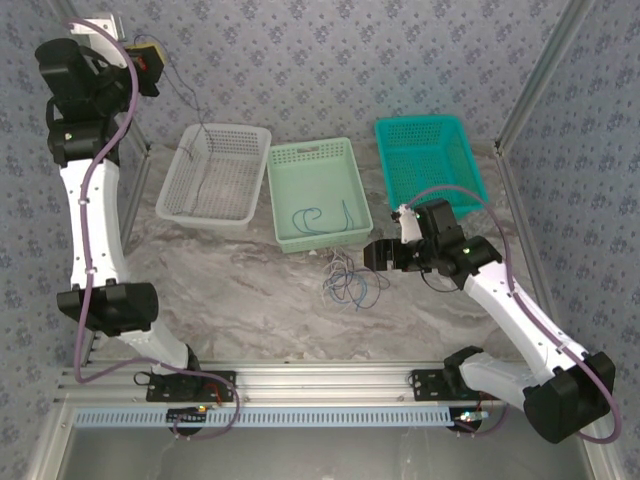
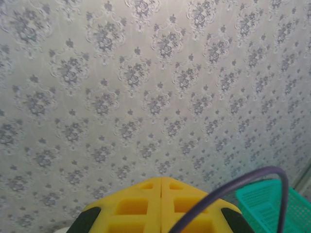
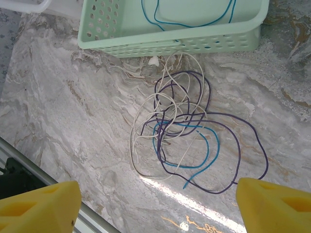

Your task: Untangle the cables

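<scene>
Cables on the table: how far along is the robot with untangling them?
Looks done: one blue cable lies in the pale green basket. In hand: the left jaws, shut and raised high, seem to dangle a thin dark cable into the white basket. Left: the tangle of white, purple and blue cables on the table, below the open right jaws.

**Q:** Cables, where?

**A:** The tangle (image 3: 184, 131) lies flat on the surface (image 3: 73, 121), just in front of the light green basket (image 3: 170, 44). The purple cable (image 3: 238, 145) makes the widest loop. The white cable (image 3: 138, 121) loops on the left and the short blue cable (image 3: 214, 145) curls in the middle. All three cross each other.

**Q:** Any others?

**A:** A second blue cable (image 3: 194, 23) lies in loose curves inside the light green basket. A thin dark cable (image 1: 185, 100) runs from my left fingers (image 2: 136, 206), pinched together up high, down into the white basket (image 1: 170, 195).
</scene>
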`<action>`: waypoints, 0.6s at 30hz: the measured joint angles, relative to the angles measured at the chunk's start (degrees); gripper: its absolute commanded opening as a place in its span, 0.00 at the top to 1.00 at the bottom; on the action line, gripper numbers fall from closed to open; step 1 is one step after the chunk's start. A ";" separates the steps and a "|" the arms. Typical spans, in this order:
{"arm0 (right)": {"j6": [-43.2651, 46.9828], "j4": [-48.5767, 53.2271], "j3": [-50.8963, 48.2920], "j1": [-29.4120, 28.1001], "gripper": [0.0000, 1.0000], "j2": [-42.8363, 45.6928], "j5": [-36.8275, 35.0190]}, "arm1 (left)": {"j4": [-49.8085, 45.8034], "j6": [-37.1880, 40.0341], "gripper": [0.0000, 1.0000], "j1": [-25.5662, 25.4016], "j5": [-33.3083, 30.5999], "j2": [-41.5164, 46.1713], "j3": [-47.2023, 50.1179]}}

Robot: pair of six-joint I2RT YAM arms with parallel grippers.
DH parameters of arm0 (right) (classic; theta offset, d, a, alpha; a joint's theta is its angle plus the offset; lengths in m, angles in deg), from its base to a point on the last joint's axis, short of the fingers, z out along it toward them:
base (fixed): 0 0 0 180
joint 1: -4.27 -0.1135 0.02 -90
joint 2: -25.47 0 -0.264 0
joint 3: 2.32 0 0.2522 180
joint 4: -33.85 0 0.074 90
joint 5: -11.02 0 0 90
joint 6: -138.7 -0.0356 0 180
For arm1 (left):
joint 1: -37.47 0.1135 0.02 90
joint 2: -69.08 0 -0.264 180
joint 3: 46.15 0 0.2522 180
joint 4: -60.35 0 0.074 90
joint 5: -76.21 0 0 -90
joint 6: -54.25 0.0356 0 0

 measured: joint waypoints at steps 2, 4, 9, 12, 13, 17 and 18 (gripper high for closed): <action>0.00 0.00 0.00 0.02 0.14 0.00 0.00 | 0.35 -0.48 1.00 0.02 -0.24 0.13 1.73; 0.00 0.00 0.00 0.02 0.14 0.00 0.00 | 0.28 -0.66 1.00 0.09 -1.18 0.11 2.89; 0.00 0.07 0.00 0.02 0.14 0.00 -0.33 | 0.68 -1.73 1.00 1.53 -3.28 -0.74 3.26; 0.00 0.13 0.00 0.02 0.14 0.22 -0.61 | 1.05 -2.36 1.00 2.56 -3.78 -2.73 2.49; 0.00 0.17 0.00 0.02 0.14 0.37 -0.70 | 1.05 -2.58 1.00 2.73 -4.09 -3.76 2.01; 0.00 0.31 0.00 0.02 0.14 1.01 -0.92 | 0.83 -2.75 1.00 2.91 -4.31 -7.08 0.61; -0.02 0.33 0.00 0.02 0.14 1.09 -0.94 | 0.81 -2.75 1.00 2.91 -4.26 -7.80 0.42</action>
